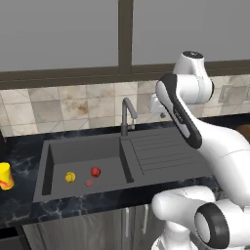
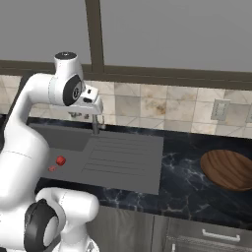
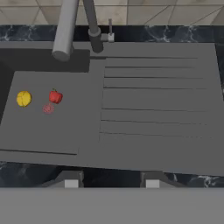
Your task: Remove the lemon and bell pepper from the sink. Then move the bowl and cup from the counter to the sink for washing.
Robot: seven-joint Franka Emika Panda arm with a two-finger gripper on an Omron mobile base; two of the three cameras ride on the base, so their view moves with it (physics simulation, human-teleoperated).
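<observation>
- One dark grey sink [image 1: 53, 161] is set in the black marbled counter [image 2: 182, 170], its basin on the left in the left base view and its ribbed drainboard [image 3: 157, 100] on the right, with the grey curved faucet [image 1: 128, 113] rising at the back edge between them.
- The white arm [image 1: 195, 132] is raised above the drainboard, and the gripper [image 3: 111, 181] hangs over the sink's near rim; its two fingertips stand partly apart with nothing between them.
- The dark brown wooden bowl [image 2: 229, 170] rests on the counter to the right of the sink, well apart from it.
- The yellow cup [image 1: 5, 176] with a red mark stands on the counter just left of the sink.
- The bell pepper [image 1: 95, 172], red and shiny, lies on the basin floor, just beside a flat dull reddish disc [image 1: 89, 182].
- The lemon [image 1: 70, 177] lies on the basin floor near the bell pepper, to its left in the hand view and apart from it.
</observation>
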